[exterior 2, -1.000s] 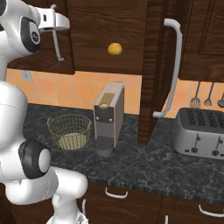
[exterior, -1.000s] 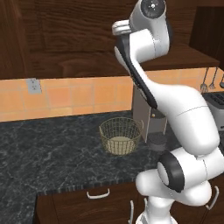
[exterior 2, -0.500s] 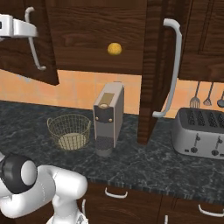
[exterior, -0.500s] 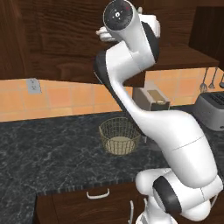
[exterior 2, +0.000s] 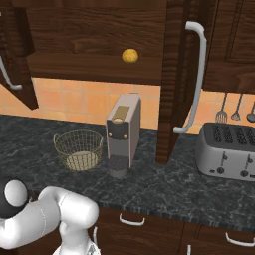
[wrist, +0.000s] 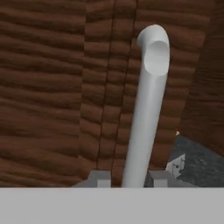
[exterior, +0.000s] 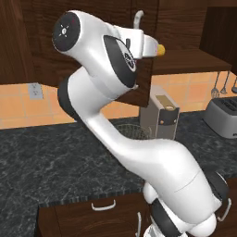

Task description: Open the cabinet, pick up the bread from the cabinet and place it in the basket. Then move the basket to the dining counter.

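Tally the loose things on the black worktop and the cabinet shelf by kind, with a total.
Basket: 1
Coffee machine: 1
Toaster: 1
Bread on the shelf: 1
Total: 4

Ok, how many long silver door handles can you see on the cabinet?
2: one on the open right door, one on the open left door at the frame's left edge.

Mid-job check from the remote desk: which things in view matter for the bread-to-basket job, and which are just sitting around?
Belongs to the job:
- cabinet, both doors swung open
- bread on the cabinet shelf
- basket on the black worktop, nothing in it
- left door handle, between the tool fingers

Just lying about:
- coffee machine beside the basket
- toaster
- hanging utensils
- wall socket
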Controlling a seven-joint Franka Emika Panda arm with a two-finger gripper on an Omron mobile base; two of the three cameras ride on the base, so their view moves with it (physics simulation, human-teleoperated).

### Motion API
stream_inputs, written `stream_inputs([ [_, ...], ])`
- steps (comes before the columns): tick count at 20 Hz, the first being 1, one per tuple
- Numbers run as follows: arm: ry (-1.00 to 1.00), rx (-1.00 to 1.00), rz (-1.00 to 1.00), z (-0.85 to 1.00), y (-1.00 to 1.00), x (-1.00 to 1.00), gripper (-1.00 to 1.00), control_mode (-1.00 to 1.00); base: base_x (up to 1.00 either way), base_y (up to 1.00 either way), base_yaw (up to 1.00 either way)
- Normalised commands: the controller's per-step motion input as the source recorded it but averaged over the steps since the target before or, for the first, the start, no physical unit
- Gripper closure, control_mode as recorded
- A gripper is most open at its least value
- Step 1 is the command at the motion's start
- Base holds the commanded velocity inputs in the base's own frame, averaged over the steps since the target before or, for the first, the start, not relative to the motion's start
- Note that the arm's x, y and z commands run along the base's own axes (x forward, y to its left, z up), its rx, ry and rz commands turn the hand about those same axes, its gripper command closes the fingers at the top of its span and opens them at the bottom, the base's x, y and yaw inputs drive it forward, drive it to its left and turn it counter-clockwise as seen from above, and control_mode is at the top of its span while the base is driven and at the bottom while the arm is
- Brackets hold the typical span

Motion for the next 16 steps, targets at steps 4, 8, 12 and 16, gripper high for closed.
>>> stream_inputs([
  [4, 0.0, 0.0, -0.22, -0.21, 0.83, -0.77, 1.0, -1.0, 0.0, 0.0, 0.0],
  [8, 0.0, 0.0, -0.04, -0.02, 0.21, -0.16, -1.0, -1.0, 0.0, 0.0, 0.0],
  [12, 0.02, 0.09, 0.0, -0.01, -0.25, -0.08, -1.0, -1.0, 0.0, 0.0, 0.0],
  [16, 0.01, 0.59, 0.08, -0.12, -0.86, -0.18, -1.0, -1.0, 0.0, 0.0, 0.0],
])
